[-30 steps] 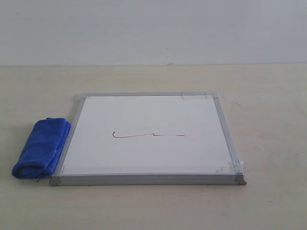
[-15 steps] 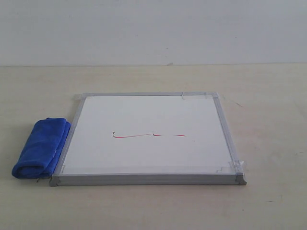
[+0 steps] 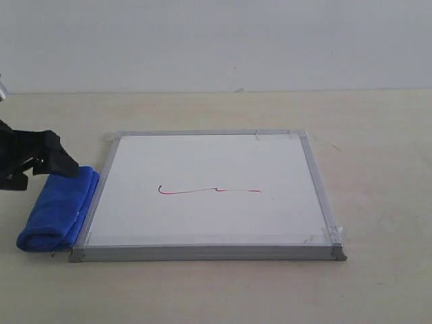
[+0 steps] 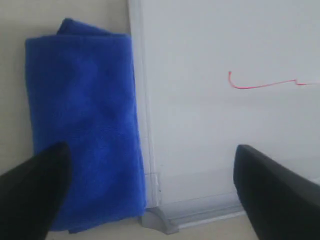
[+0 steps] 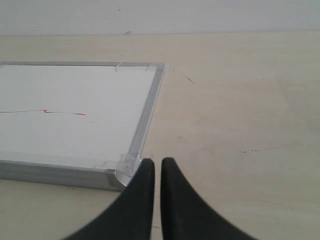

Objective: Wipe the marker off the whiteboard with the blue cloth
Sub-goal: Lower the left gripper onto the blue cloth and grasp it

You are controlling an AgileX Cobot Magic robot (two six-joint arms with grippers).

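Note:
The whiteboard (image 3: 216, 158) lies flat on the table, and the marker (image 3: 209, 192), a thin red line with a dark hooked left end, runs across its middle. Along the board's left frame lies the blue cloth (image 3: 57, 212), folded into a roll. My left gripper (image 3: 42, 172) hovers open over the cloth's far end with nothing in it. In the left wrist view its two black fingers (image 4: 40, 185) straddle the cloth (image 4: 82, 120) and the board's edge (image 4: 200, 125), with the marker (image 4: 265, 85) beyond. My right gripper (image 5: 157, 162) is shut and empty, beside the board's near right corner (image 5: 122, 172).
The pale wooden table (image 3: 378, 148) stretches around the board, with a white wall (image 3: 216, 40) behind it. Clear tape bits sit at the board's corners (image 3: 334, 233). The right arm is out of the exterior view.
My left gripper has come into the exterior view from the left and now hangs over the far end of the cloth. Board, cloth and marker line have not moved.

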